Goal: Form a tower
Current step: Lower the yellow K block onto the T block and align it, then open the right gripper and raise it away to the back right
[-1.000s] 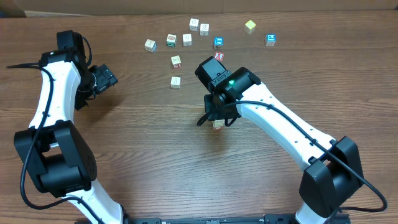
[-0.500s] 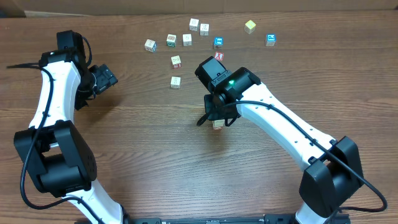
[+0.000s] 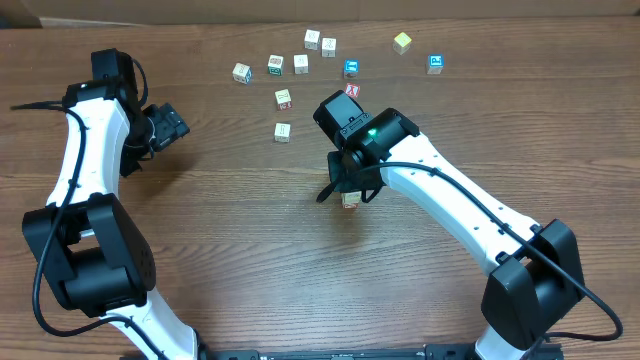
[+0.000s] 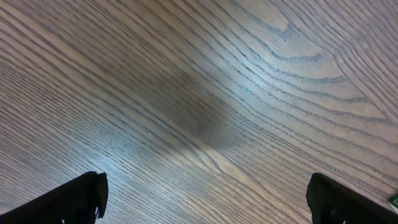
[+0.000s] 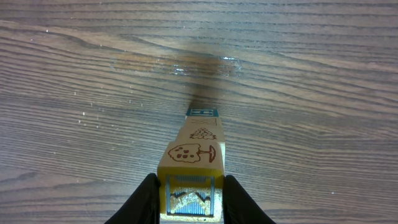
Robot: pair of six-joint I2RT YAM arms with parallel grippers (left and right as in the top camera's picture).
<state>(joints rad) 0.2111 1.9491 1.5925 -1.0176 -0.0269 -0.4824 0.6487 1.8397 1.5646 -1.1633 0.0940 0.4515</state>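
The tower (image 5: 193, 152) is a short upright stack of small wooden cubes on the table. Its pale side carries a brown drawing of a rock and a pickaxe, and a blue-marked cube sits at the bottom. My right gripper (image 5: 191, 200) is shut on the tower's top cube, with a black finger pressed against each side. In the overhead view the right gripper (image 3: 350, 188) covers most of the tower (image 3: 350, 201) at the table's middle. My left gripper (image 4: 211, 202) is open over bare wood with nothing between its fingers. It hangs at the far left (image 3: 166, 127).
Several loose cubes lie scattered at the back of the table. Among them are a pale cube (image 3: 282, 131) nearest the tower, a red-marked cube (image 3: 352, 91), a blue cube (image 3: 435, 64) and a yellow one (image 3: 402, 42). A cardboard edge runs along the far side.
The right gripper's jaws have closed in on the tower's top cube. Neither arm has otherwise shifted, and the loose cubes lie as before.
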